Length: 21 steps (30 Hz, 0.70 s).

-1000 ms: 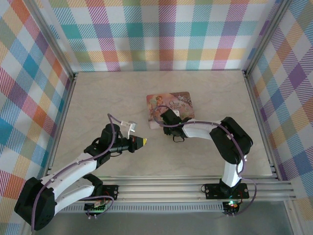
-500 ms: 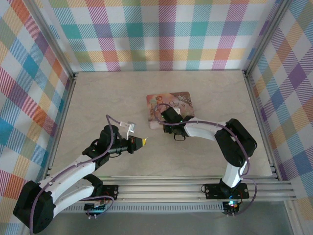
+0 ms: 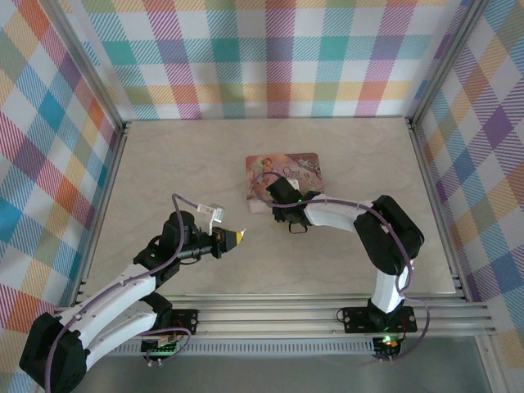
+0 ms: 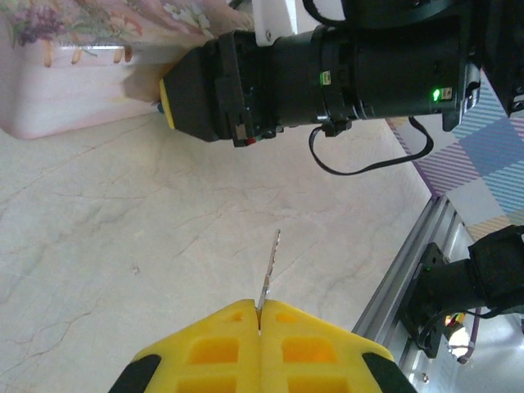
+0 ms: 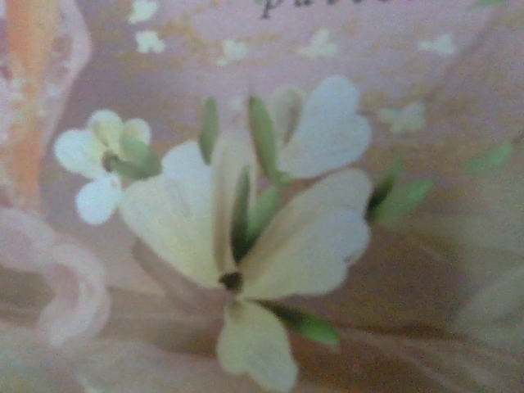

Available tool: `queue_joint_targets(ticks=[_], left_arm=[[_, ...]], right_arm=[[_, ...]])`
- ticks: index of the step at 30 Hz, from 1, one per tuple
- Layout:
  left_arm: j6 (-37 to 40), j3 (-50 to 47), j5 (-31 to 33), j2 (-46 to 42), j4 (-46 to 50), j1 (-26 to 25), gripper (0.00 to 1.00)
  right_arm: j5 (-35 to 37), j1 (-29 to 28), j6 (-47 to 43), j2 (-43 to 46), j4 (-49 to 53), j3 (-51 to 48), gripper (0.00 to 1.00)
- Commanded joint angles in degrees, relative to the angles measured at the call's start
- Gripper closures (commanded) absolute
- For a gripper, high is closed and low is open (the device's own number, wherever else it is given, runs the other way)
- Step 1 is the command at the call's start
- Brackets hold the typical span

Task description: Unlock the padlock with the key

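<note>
Over on the left, the left tool (image 3: 237, 237) is pinched tight on the key (image 4: 268, 266), whose thin blade pokes out above the desk (image 3: 164, 164). Further right, the right tool (image 3: 278, 192) sits against the pink tin (image 3: 304, 168); I cannot tell how wide it stands.

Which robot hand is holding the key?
The left gripper, its yellow fingertips pinching the thin key. The right gripper is right by the pink tin.

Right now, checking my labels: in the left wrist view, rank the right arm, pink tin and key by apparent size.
1. right arm
2. pink tin, partly out of frame
3. key, smallest
</note>
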State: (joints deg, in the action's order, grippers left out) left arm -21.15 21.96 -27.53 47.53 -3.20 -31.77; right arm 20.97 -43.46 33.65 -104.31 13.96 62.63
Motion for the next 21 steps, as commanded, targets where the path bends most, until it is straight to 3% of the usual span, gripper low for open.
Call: queue_joint_targets(ticks=[1,9,15,21], left_arm=[[1.19,-0.77,0.46,-1.02,1.08,-0.22,1.00],[6.96,-0.49,-2.41,-1.32,-0.72,-0.35,1.00],[9.91,1.79,-2.90,4.35,-6.35,-1.27,1.00],[10.87,4.87,-3.21,17.94,-16.00,-3.19,1.00]], right_arm=[[-0.82,0.55,-0.67,-0.57,-0.29,1.70,0.77],[-9.31,2.14,-3.69,3.27,2.11,2.57,1.00],[-24.10,4.87,-4.66,4.41,14.65,9.39,1.00],[-31.92,5.72,-5.58,4.34,22.50,14.29,1.00]])
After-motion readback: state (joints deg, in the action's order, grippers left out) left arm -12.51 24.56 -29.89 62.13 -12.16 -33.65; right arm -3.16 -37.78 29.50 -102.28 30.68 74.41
